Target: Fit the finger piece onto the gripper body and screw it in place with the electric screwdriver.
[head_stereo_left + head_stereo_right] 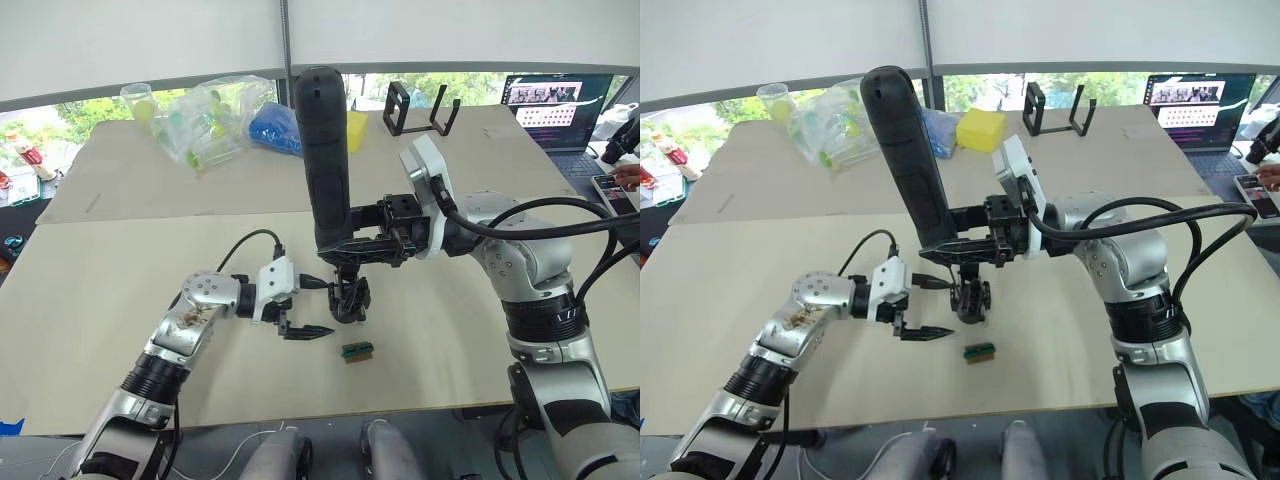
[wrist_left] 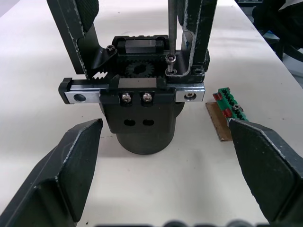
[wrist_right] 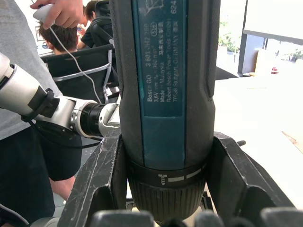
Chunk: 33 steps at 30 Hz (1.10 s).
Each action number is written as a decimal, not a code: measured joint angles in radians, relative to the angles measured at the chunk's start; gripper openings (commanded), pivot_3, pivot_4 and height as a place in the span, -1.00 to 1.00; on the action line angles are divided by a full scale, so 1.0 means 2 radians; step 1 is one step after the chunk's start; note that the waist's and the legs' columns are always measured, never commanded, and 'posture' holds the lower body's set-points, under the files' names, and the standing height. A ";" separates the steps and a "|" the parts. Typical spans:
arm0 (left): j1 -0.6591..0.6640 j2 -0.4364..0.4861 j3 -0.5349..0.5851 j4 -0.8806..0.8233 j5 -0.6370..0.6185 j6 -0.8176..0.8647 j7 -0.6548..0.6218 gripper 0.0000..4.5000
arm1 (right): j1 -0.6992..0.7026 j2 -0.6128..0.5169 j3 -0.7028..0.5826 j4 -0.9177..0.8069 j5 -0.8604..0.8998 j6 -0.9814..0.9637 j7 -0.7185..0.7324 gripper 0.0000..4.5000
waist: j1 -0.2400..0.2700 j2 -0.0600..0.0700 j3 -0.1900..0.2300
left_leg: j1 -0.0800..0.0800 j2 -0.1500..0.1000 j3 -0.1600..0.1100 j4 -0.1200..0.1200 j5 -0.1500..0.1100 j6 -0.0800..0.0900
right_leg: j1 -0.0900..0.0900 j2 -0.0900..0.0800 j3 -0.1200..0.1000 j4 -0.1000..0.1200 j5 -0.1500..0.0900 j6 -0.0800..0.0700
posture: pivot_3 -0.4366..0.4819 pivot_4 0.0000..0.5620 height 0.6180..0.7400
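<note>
My right gripper (image 1: 350, 248) is shut on the electric screwdriver (image 1: 322, 150), a thick dark cylinder held upright with its rounded end up. Its thin metal bit (image 2: 171, 28) points down onto a screw on the gripper body (image 2: 142, 118), a small black assembly with a round base standing on the table. A black finger piece (image 2: 201, 33) stands on the body's rail right beside that screw. Just to the left, low over the table, my left gripper (image 1: 300, 328) is open, its fingers (image 2: 71, 165) spread wide on either side of the body without touching it.
A small green block (image 1: 357, 350) lies on the table just right of my left gripper. At the back are a clear bag of bottles (image 1: 205, 120), a yellow block (image 1: 980, 128) and a black frame (image 1: 418, 110). A laptop (image 1: 555, 105) sits far right. A person (image 3: 28, 94) stands beyond the table.
</note>
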 measured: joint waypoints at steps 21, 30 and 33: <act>0.000 0.000 0.000 0.000 0.000 0.000 0.000 1.00 | 0.007 0.000 0.000 0.000 -0.001 -0.003 0.003 -0.14 | 0.000 0.000 0.000 | 0.000 0.000 0.000 0.000 0.000 0.000 | 0.000 0.000 0.000 0.000 0.000 0.000 | -0.05 -0.47 0.95; 0.000 0.000 0.000 0.000 0.000 0.000 0.000 1.00 | 0.007 0.000 0.001 0.000 -0.005 -0.010 0.006 -0.14 | 0.000 0.000 0.000 | 0.000 0.000 0.000 0.000 0.000 0.000 | 0.000 0.000 0.000 0.000 0.000 0.000 | -0.05 -0.47 0.95; 0.000 0.000 0.000 0.000 0.000 0.000 0.000 1.00 | 0.007 -0.002 0.001 0.000 -0.007 -0.013 0.012 -0.14 | 0.000 0.000 0.000 | 0.000 0.000 0.000 0.000 0.000 0.000 | 0.000 0.000 0.000 0.000 0.000 0.000 | -0.05 -0.47 0.95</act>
